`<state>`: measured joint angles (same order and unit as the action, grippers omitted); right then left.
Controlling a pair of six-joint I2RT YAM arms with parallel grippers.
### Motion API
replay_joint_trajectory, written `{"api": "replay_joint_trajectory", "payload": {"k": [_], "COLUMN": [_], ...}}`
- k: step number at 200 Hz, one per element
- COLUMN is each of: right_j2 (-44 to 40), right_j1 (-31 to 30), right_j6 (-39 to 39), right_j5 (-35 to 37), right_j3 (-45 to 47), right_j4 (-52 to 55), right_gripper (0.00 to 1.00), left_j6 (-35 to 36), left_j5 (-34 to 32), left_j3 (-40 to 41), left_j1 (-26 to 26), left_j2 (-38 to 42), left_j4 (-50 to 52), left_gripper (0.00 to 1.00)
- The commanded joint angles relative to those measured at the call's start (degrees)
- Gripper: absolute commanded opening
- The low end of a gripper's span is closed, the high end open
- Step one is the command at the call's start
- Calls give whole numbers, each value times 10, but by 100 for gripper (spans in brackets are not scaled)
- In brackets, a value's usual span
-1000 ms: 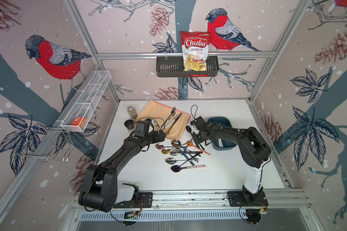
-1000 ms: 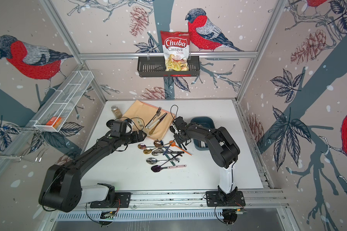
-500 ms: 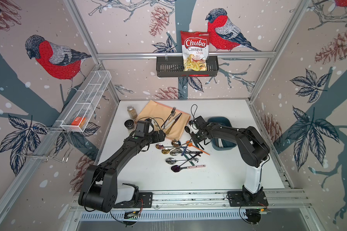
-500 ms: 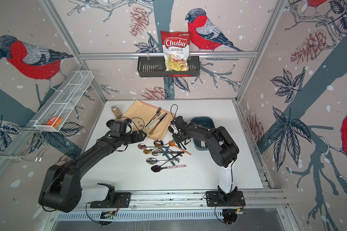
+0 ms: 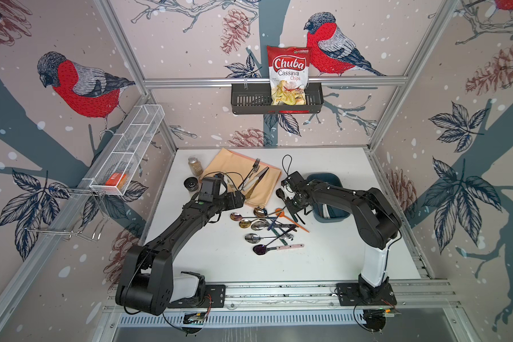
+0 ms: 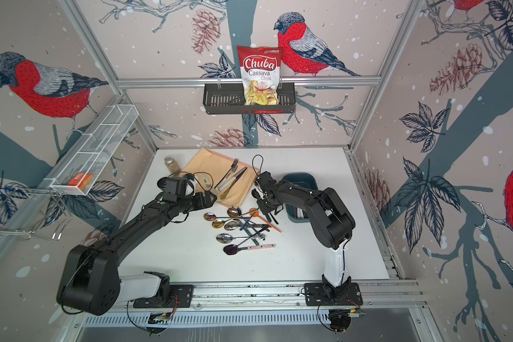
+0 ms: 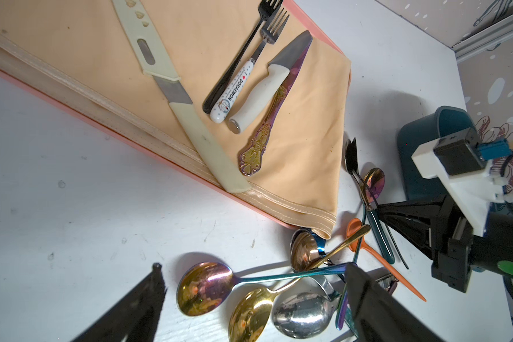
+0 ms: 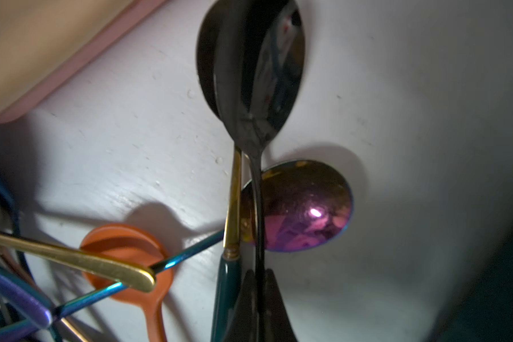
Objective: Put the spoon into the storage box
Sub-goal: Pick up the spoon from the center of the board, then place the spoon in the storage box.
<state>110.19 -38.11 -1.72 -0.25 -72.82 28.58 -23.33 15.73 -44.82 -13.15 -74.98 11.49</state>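
A black spoon (image 8: 251, 65) lies over the edge of the spoon pile (image 5: 261, 225), its bowl (image 5: 280, 194) pointing toward the cloth. My right gripper (image 8: 259, 274) is shut on its thin handle, low over the table; it shows in both top views (image 5: 290, 205) (image 6: 264, 207). The storage box (image 5: 323, 179), a dark teal bin, stands just right of that gripper, partly hidden by the right arm (image 6: 298, 177). My left gripper (image 7: 255, 296) is open, hovering over the iridescent, gold and silver spoons at the pile's left side (image 5: 239, 200).
A peach cloth (image 5: 234, 165) with forks and knives (image 5: 253, 176) lies behind the pile. A spice jar (image 5: 195, 165) and a black round lid (image 5: 191, 183) stand at the back left. A black wall basket (image 5: 249, 100) holds a chips bag. A white wire tray (image 5: 128, 151) hangs on the left wall.
My right gripper has closed on the black spoon's handle and shifted slightly left. The left arm has not moved.
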Motion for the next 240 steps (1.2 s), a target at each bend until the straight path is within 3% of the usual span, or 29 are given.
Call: {"api": "replay_joint_trajectory", "payload": {"k": [1,64,116,193,240], "right_j2": [-19,-50,-95,-100,-143], "right_j1": [1,8,56,63,108], "right_j6": [-11,-21,-37,-51,-69], "right_j5": [11,30,23,28,39], "right_j3": [-6,-27,-19,-4,-6], "right_j4": [14,29,44,36,60], "right_gripper": [5,5,4,0,1], "left_j6": [20,48,73,65,72], "left_j5": [-16,-49,-45,-45,-51], "left_j3": [-10,-46,-79,-90,-119], "left_j1": [-11,-69,-104,-113,-131], "left_j2": [1,-25,-67,-80,-106], "left_j4": [2,16,27,20,24], "left_gripper": [96,96,96,96,96]}}
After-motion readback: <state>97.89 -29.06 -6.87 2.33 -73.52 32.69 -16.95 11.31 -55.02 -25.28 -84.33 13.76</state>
